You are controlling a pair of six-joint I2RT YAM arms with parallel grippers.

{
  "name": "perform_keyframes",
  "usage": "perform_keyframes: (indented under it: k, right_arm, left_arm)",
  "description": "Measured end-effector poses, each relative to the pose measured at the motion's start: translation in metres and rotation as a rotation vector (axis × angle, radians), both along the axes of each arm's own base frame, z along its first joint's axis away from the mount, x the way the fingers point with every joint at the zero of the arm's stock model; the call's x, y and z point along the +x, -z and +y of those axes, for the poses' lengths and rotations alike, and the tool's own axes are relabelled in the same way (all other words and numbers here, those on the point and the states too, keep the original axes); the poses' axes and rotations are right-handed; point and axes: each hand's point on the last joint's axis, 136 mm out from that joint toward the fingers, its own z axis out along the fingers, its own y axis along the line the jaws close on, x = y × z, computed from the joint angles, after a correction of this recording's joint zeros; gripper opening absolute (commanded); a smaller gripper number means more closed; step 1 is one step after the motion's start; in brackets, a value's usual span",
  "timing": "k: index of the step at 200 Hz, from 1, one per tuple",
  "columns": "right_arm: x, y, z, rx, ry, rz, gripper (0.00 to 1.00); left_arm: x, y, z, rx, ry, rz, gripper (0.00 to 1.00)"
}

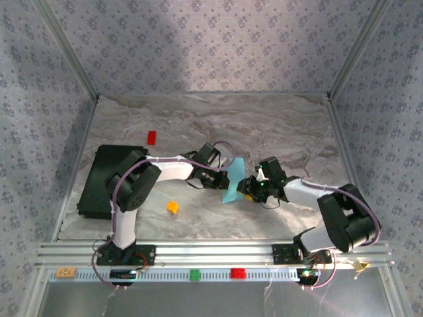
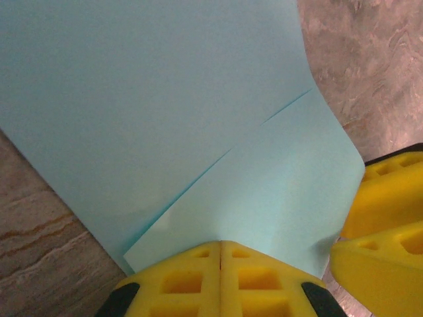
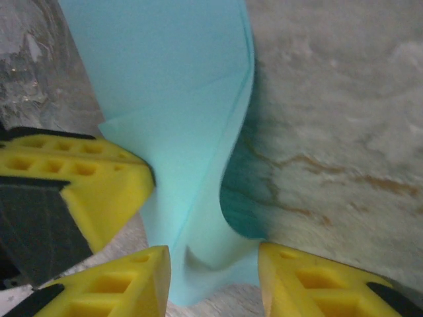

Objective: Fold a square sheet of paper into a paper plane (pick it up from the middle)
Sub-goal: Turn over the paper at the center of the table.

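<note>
The square sheet of paper (image 1: 235, 177) is light blue, creased and partly folded, standing up off the table between the two grippers. My left gripper (image 1: 222, 178) is shut on the sheet's lower edge (image 2: 165, 99), its yellow jaws pressed together (image 2: 221, 246). My right gripper (image 1: 251, 188) stands open, its yellow fingers apart on either side of the paper's curled bottom corner (image 3: 213, 256). The paper (image 3: 172, 86) rises between them, loose from both pads. The right gripper's fingers (image 2: 390, 218) show just beside the sheet in the left wrist view.
A black slab (image 1: 106, 178) lies at the table's left. A red block (image 1: 151, 137) sits behind it and an orange block (image 1: 172, 207) to its right. Orange (image 1: 65, 271), green (image 1: 195, 274) and red (image 1: 237, 273) blocks sit on the near rail.
</note>
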Motion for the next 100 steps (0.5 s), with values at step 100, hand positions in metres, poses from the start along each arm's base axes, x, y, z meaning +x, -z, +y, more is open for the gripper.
perform_keyframes:
  k: [100]
  right_arm:
    - [0.043, -0.004, 0.0, 0.038, 0.048, -0.032, 0.43]
  left_arm:
    - [0.0, 0.0, 0.0, 0.0, 0.0, 0.0, 0.0]
